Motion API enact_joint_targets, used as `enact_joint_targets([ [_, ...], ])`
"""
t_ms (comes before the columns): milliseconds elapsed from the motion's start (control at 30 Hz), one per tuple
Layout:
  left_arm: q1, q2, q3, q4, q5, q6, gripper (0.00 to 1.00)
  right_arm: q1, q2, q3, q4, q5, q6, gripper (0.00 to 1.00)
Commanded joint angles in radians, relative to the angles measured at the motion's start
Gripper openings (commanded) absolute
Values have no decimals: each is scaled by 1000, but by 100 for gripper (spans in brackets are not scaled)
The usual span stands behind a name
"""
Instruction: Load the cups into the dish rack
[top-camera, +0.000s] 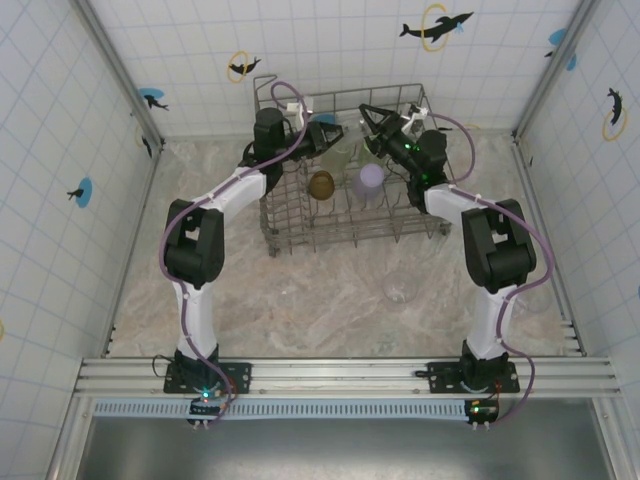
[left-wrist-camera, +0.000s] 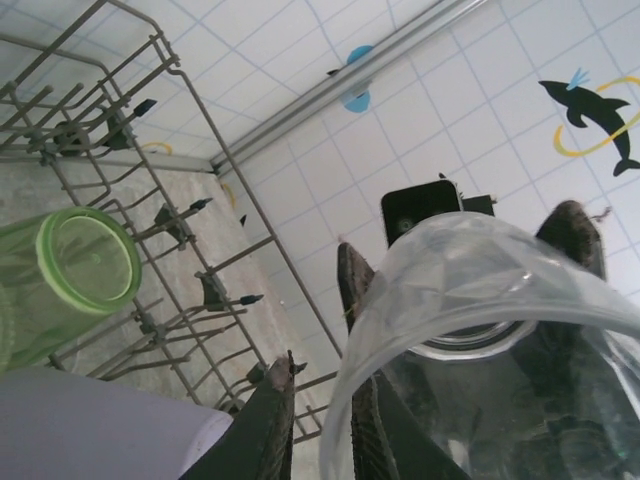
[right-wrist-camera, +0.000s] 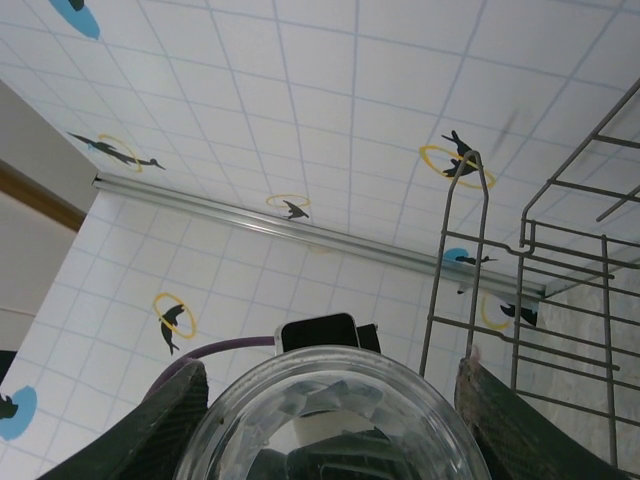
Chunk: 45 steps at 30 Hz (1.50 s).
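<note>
Dish rack (top-camera: 300, 232) holds amber cup (top-camera: 321, 185), lilac cup (top-camera: 371, 178).

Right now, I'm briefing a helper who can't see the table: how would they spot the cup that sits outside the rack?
Find the dish rack, the grey wire basket at the back of the marbled table. In front of its right corner, beside the right arm, a clear cup sits on the tabletop. Unlike the amber cup and lilac cup, it is colourless and outside the rack.
</note>
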Motion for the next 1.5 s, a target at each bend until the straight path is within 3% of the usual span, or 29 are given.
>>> enact_joint_targets([
  [0, -4, -37, -28, -17, -8, 51, 27, -3, -21, -2, 54, 21, -28, 36],
  [200, 4, -91, -57, -71, -36, 99, 48, -34, -62, -27, 24, 21, -49, 35],
  [433, 23, -174, -126, -109, -53, 137, 53, -84, -96, -28, -10, 10, -93, 35],
  [633, 30, -237, -119, -246, -86, 217, 65, -106, -115, -27, -51, 24, -155, 35],
  [967, 65, -358, -165, -387, -159, 311, 97, -140, -107, 42, -193, 21, -290, 35],
  [1200, 93, -449, -210, -500, -261, 405, 97, -155, -77, 133, -348, 22, -430, 35],
  [1433, 97, -504, -212, -635, -428, 541, 97, -153, -42, 278, -622, 75, -702, 35],
  [1467, 97, -507, -213, -649, -453, 557, 97, -149, -37, 301, -670, 132, -746, 35],
])
